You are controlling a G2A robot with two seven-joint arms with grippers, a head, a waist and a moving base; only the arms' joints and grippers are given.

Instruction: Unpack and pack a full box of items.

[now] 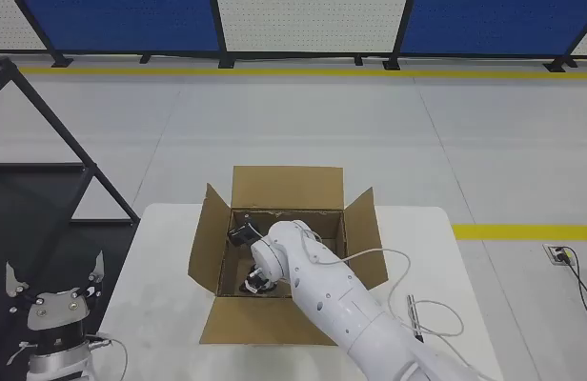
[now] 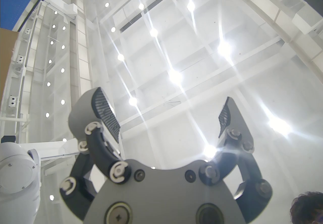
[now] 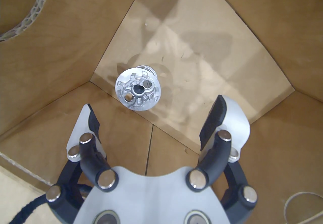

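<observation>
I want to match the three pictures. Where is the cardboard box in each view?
Top view: the cardboard box stands mid-table, flaps open.
Right wrist view: its inner walls and floor surround the open right gripper.
Left wrist view: a brown strip at the picture's edge, probably one flap.
Shared landmark: the right arm, which goes into the box.

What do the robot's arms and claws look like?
The right arm is round and white, with a thin white cable looping along it. The left gripper and right gripper each have a grey plate, black links, silver bolts and two pale fingers with black ribbed pads.
</observation>
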